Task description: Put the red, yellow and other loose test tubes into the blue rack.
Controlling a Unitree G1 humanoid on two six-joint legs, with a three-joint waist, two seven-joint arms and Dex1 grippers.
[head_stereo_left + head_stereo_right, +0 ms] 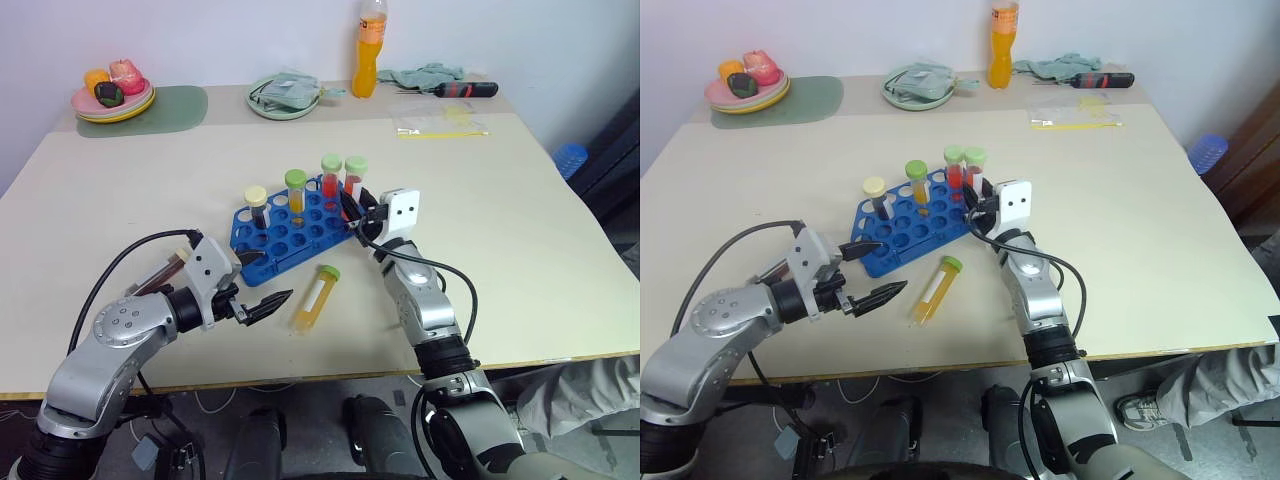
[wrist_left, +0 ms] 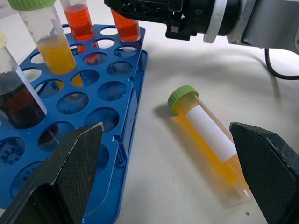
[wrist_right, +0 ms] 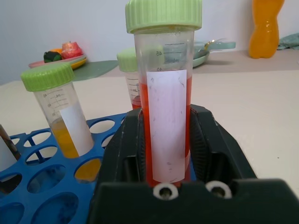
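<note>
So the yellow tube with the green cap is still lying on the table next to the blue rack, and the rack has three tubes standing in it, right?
Not quite. The yellow tube does lie beside the blue rack, but the left eye view shows four tubes standing in it, not three: dark, yellow and two red.

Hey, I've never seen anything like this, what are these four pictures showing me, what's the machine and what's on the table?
This is a two-armed humanoid robot at a table. Two pictures come from cameras in its head, looking down over its arms; the other two come from a camera on each wrist. A blue rack holds four capped tubes. The right gripper is at a red tube standing at the rack's edge, fingers either side of it, though an actual grip can't be confirmed. The left gripper is open and empty, near a loose yellow tube lying on the table. Further back are plates, an orange bottle and a cloth.
</note>
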